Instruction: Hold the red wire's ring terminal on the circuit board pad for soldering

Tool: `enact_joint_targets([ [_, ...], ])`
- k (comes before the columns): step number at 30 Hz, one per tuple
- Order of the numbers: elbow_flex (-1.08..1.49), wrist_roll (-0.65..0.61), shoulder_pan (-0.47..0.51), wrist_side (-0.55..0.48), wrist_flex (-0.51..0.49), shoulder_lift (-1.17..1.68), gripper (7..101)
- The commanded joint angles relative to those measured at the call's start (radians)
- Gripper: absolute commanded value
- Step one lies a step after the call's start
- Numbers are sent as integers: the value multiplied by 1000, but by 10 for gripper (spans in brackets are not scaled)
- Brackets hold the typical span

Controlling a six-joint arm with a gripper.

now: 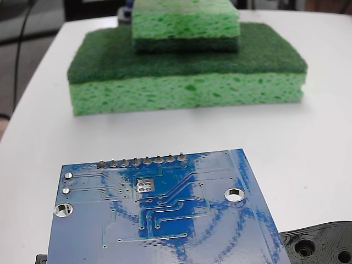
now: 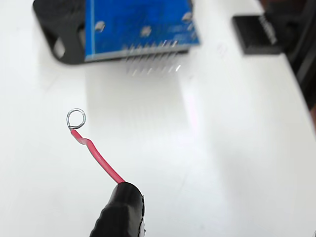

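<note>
The circuit board (image 1: pixel 165 220) is glossy blue and lies at the front of the fixed view, with a row of grey solder joints along its far edge. Its small silver square pad (image 1: pixel 144 186) is bare, and no wire shows in that view. In the wrist view the red wire (image 2: pixel 98 160) rises out of the gripper's black fingertips (image 2: pixel 121 212) at the bottom edge, carried close to the camera. Its ring terminal (image 2: pixel 76 118) hangs over bare white table, well short of the circuit board (image 2: pixel 138 24) and left of the pin row. The gripper's fingers lie outside the fixed view.
Two stacked green sponges (image 1: pixel 187 82) stand behind the board in the fixed view. A black plastic piece with round holes (image 1: pixel 322 245) lies at the board's right corner. In the wrist view a black holder (image 2: pixel 54 34) sits under the board, with a black block (image 2: pixel 256 34) at the upper right.
</note>
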Motion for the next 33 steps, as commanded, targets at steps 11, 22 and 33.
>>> enact_joint_targets([
  [11, 118, 48, 74, -86, 129, 316, 1003],
  [22, 144, 80, 35, -51, 109, 325, 1003],
  [33, 149, 126, -66, 91, 103, 325, 1003],
])
